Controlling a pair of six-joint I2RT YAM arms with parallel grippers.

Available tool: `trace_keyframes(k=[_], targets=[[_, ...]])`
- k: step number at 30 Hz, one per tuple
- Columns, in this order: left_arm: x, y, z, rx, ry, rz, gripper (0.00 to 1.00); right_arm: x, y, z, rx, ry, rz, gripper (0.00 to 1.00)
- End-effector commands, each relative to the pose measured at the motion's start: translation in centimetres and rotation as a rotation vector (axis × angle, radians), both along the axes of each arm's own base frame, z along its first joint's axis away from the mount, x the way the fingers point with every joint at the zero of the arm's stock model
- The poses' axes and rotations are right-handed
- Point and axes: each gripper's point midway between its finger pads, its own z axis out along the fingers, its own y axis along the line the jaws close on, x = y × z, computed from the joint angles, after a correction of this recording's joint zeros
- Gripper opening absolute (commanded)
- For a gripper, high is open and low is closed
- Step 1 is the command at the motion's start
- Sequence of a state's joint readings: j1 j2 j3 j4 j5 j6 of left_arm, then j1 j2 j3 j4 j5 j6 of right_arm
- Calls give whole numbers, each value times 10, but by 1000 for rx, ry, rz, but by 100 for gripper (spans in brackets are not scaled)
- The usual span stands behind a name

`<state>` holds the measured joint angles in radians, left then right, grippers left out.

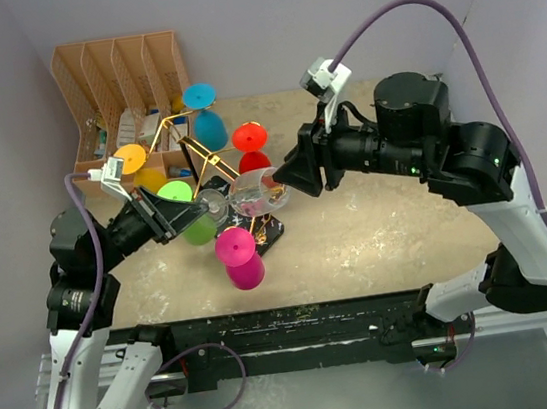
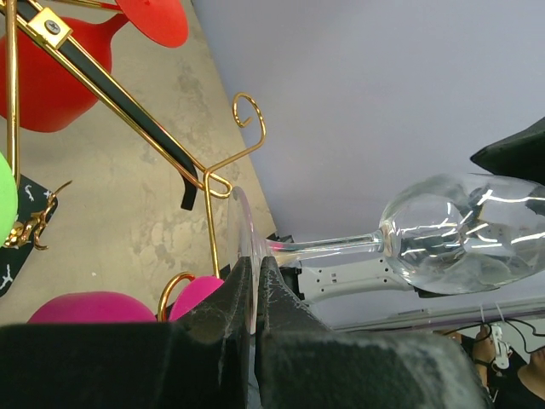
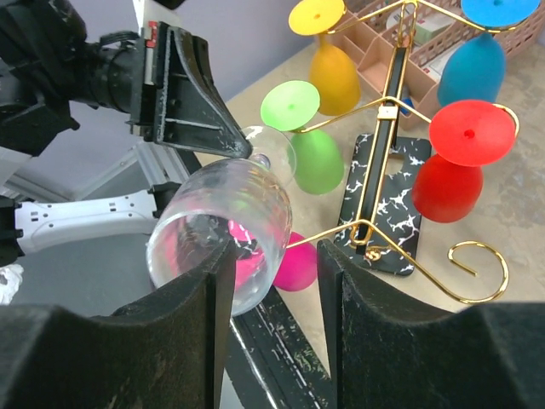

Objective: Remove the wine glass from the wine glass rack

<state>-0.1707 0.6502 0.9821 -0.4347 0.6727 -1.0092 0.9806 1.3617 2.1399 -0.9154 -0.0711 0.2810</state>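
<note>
A clear wine glass (image 1: 257, 192) lies on its side in the air in front of the gold wire rack (image 1: 197, 156), which stands on a black veined base (image 1: 267, 232). My left gripper (image 1: 199, 210) is shut on the rim of the glass's foot (image 2: 242, 232), next to a scroll-ended arm (image 2: 223, 162). The stem and bowl (image 2: 460, 234) point to the right. My right gripper (image 1: 286, 179) is open at the bowl's mouth. In the right wrist view the bowl (image 3: 230, 213) rests against its left finger (image 3: 200, 298), and the right finger stands apart.
Coloured glasses hang on the rack: blue (image 1: 206, 123), red (image 1: 251, 145), orange (image 1: 133, 160), green (image 1: 194, 225) and magenta (image 1: 240, 259). An orange-brown slotted organiser (image 1: 121, 83) stands at the back left. Grey walls close in the table on three sides.
</note>
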Motion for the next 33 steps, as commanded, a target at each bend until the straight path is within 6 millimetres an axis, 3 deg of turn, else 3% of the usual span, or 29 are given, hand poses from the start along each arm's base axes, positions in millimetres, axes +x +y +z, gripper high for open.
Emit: trace_keyframes(k=[1,16,18,20,23,25,30,33], targets=[[-7,1,35,-19,-121,-8,0,0,4,10,39,-16,12,45],[-5,0,42,-13,-136,-18,0,7,20,-7,5,23,29,30],[-5,0,43,-12,-139,-16,0,7,23,-7,5,23,37,20],[-5,0,43,-9,-140,-17,0,9,23,-7,7,21,27,2],[-4,0,42,-1,-137,-11,0,16,15,-1,17,1,-31,0],[-4,1,42,4,-143,-5,14,20,7,6,32,-20,-77,0],[-2,3,40,18,-145,11,65,27,-16,28,85,-73,-182,0],[1,5,38,34,-141,23,78,30,-33,44,117,-107,-247,0]])
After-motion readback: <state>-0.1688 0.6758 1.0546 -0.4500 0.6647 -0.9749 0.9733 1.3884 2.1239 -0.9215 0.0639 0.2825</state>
